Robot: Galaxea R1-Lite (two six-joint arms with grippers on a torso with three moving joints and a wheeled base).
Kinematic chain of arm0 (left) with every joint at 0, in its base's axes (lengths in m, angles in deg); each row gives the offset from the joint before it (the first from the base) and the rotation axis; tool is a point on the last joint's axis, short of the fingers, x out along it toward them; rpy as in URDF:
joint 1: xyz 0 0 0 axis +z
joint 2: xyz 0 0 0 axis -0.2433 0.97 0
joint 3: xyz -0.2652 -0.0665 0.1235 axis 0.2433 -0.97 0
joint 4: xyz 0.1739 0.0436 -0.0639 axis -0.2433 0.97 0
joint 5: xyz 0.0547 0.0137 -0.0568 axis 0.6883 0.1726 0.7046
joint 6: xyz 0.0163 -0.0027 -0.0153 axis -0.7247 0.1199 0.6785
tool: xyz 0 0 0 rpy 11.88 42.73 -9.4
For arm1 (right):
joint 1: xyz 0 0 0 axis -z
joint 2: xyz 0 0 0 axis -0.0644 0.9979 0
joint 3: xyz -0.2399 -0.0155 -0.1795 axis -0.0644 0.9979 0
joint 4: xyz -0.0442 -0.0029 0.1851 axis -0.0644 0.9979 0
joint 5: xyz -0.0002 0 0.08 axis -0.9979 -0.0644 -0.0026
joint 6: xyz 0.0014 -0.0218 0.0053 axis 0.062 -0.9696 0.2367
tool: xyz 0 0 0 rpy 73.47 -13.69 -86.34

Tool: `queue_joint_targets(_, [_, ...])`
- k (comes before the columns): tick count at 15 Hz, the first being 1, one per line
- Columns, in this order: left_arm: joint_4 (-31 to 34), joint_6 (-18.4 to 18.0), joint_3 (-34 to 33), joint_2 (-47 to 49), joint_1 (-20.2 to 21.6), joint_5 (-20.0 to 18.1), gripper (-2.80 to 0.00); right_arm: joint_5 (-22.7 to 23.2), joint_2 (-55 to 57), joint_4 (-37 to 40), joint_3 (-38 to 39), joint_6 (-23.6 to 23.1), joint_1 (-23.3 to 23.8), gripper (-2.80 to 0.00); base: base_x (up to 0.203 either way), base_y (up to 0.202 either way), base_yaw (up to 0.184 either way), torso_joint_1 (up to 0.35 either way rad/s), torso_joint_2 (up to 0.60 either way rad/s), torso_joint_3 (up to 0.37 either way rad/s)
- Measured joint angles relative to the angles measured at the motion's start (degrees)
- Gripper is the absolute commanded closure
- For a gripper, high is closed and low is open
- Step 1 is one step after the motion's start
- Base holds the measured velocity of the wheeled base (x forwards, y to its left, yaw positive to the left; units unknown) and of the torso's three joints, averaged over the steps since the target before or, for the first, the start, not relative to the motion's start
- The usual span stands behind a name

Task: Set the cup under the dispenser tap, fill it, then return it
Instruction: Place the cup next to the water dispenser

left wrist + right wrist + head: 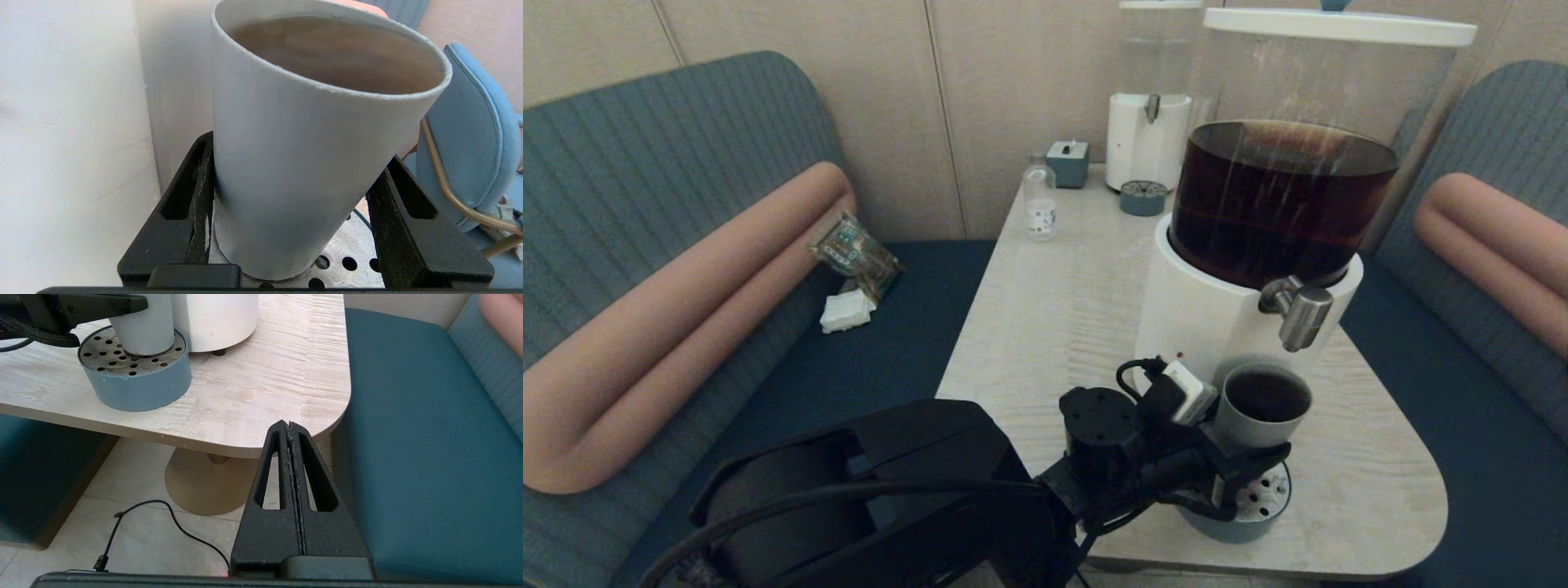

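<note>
The grey-blue cup (1241,429) stands on the perforated blue drip tray (1262,498) directly below the steel dispenser tap (1298,314) of the big white-based dispenser (1201,318). Dark liquid fills the cup nearly to its rim (327,53). No stream falls from the tap. My left gripper (1245,437) reaches in from the left, and its black fingers (196,192) press on both sides of the cup (294,163) low on its body. My right gripper (291,426) hangs shut and empty below the table's near right corner (327,416).
A narrower dispenser with clear liquid (1147,122), its small drip tray (1143,198), a teal box (1067,163) and a small clear bottle (1039,200) stand at the table's far end. Upholstered benches flank the table; a packet (856,255) lies on the left seat.
</note>
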Motion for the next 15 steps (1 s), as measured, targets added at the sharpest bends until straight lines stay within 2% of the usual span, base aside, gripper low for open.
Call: queue_joint_targets(15, [0.0, 0.3, -0.7, -2.0, 0.0, 0.8, 0.0, 0.0, 0.0, 0.0, 0.0, 0.0, 0.0, 0.0, 0.0, 0.0, 0.0, 0.0, 0.0, 0.0])
